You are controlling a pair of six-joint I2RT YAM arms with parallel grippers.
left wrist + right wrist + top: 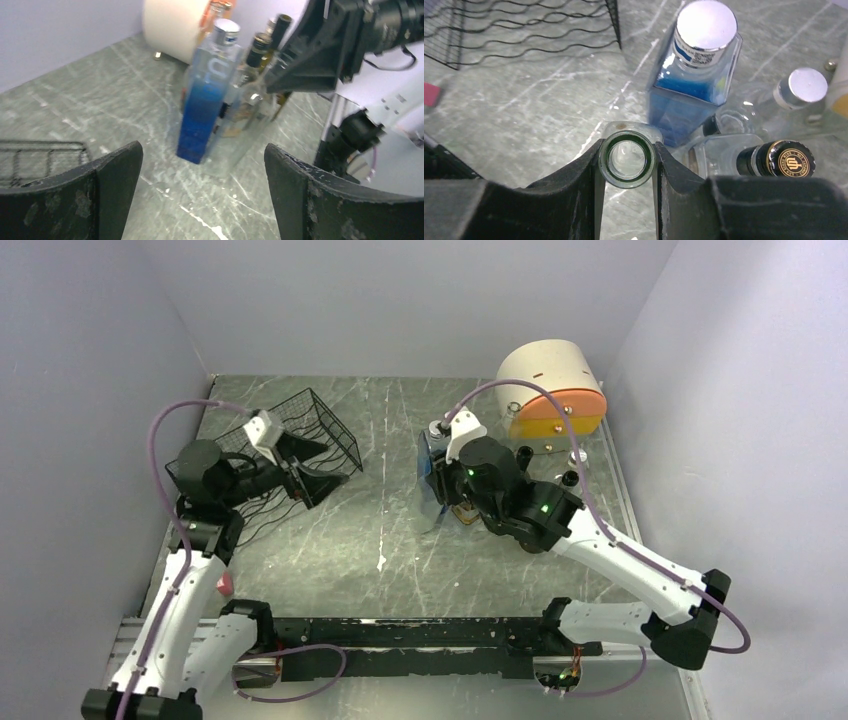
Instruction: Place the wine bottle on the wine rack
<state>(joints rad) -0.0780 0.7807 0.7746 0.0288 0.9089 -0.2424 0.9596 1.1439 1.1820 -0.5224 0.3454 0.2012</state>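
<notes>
Right claw: our right claw [627,150] is clamped on the open mouth of the clear glass wine bottle with the greenish rim [626,174], one finger on each side of the neck.
Wine bottle: it stands upright on the grey marbled counter [380,530], right of the middle, and is not yet on the rack.
Neighbours: a square blue glass bottle with a silver cap [689,95] is just beside it. A dark bottle with a black-and-gold cap [781,159] and a clear bottle with a silver cap [806,90] crowd in near it too.
Wine rack: the black wire rack with wavy cradle rows [300,435] sits at the left back of the counter, well apart from the bottle.
Left claw: our left claw [202,155] hangs by the rack with its fingers wide apart, holding nothing.
Step in hand: we judge it to be the lift out of the cluster.
Doing it well: we lift straight up until the base is above the neighbours' caps, and only then carry it left. A sideways pull now could topple the blue bottle.
Grip caution: smooth glass held by the lip may swing or slip, so we move slowly and tip it gently into a cradle.
</notes>
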